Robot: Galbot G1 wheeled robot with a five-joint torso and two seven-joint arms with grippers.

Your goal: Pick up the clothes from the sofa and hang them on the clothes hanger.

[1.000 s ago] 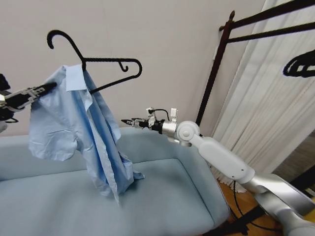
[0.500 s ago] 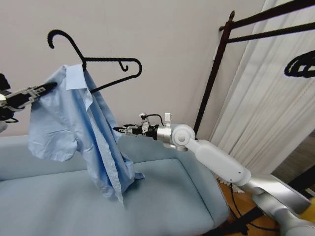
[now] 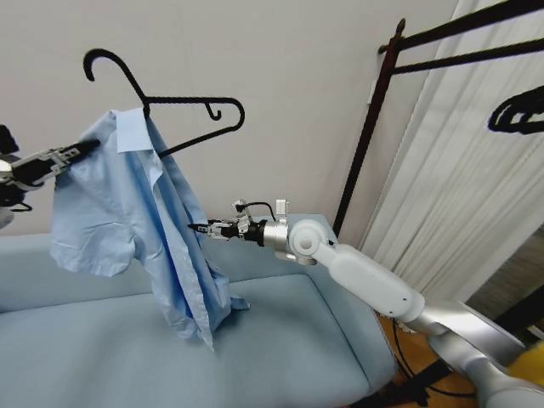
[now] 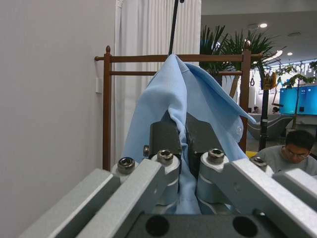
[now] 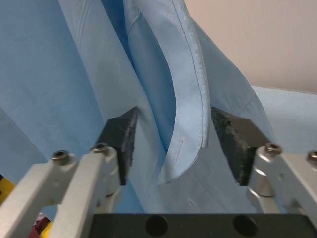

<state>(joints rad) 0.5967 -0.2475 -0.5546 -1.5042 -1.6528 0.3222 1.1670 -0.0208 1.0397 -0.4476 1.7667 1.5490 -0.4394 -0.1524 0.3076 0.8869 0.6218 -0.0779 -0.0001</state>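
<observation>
Shirt (image 3: 127,221) on hanger (image 3: 183,104), tight in left tool (image 3: 85,150), right tool (image 3: 194,228) wide around placket (image 5: 198,109).

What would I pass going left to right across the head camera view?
In order: left gripper → light blue shirt → right gripper → dark wooden rack post → black hanger on the rack.

White curtain (image 3: 476,212) hangs beside a plain wall (image 3: 297,68).
</observation>
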